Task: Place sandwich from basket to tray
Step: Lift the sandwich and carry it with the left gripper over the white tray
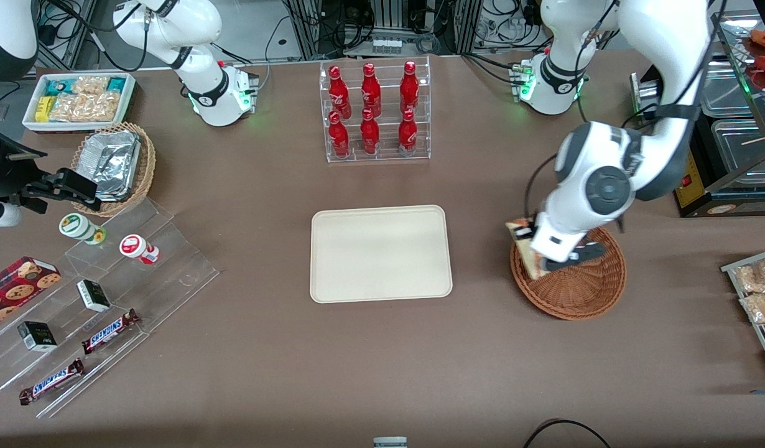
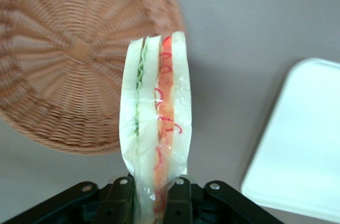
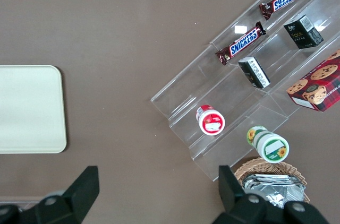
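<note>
The sandwich (image 2: 155,128) is clamped upright in the pincer (image 2: 154,195), lifted above the basket (image 1: 569,283) at its tray-side rim. The tray (image 1: 380,253) sits bare mid-desk (image 1: 382,361), with red bottles (image 1: 373,109) farther from the front camera.

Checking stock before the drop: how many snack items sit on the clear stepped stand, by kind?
Snickers bars: 2
Small dark boxes: 2
Lidded cups: 2
Cookie box: 1
Total: 7
Gripper holds the sandwich above the basket.
</note>
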